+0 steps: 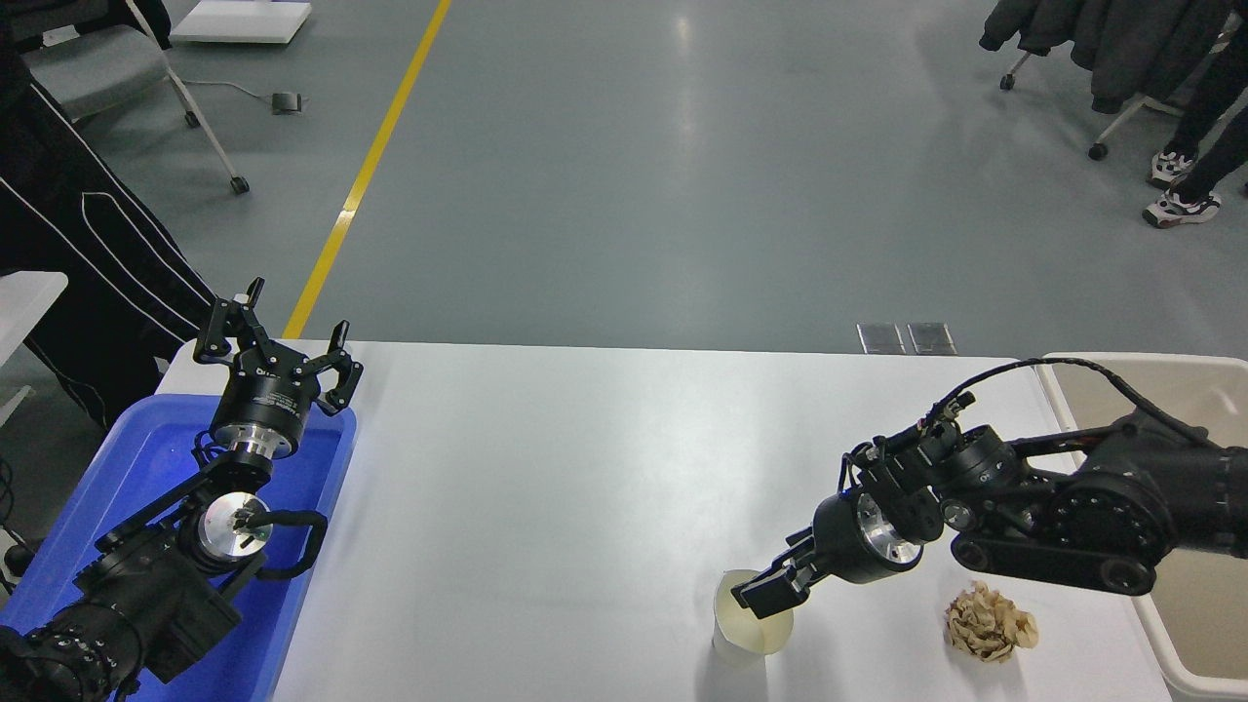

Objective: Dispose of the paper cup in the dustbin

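The paper cup point(743, 636), small and white with a cream inside, stands upright near the table's front edge, right of centre. My right gripper point(764, 596) reaches down from the right and sits at the cup's right rim. Its fingers are open, with one fingertip point(759, 599) over the cup's mouth. The beige dustbin point(1061, 376) stands at the table's right end, partly hidden behind my right arm. My left gripper point(283, 353) is open and empty, parked above the blue tub at the lower left.
A crumpled brown paper ball point(989, 622) lies on the table right of the cup, under my right arm. A bright blue tub point(136, 458) sits at the table's left end. A person in black point(88, 244) stands at the far left.
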`<action>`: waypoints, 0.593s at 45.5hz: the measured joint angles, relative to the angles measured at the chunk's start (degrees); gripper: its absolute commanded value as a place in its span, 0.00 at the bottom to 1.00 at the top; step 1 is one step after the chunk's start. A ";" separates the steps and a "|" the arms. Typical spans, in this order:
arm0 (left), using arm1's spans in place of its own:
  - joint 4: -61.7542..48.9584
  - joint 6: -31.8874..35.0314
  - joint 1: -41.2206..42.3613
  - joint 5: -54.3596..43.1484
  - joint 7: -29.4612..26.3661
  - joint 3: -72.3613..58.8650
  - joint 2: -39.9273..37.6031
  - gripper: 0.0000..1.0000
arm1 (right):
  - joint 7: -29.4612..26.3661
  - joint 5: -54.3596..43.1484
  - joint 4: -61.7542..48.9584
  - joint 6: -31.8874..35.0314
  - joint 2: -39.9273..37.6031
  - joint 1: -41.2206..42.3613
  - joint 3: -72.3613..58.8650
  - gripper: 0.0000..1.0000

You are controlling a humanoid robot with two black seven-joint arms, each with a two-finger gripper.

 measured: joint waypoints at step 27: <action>0.00 0.00 0.00 0.01 0.00 0.00 0.00 1.00 | 5.05 -2.15 -3.03 -1.68 1.51 -0.11 -2.14 0.00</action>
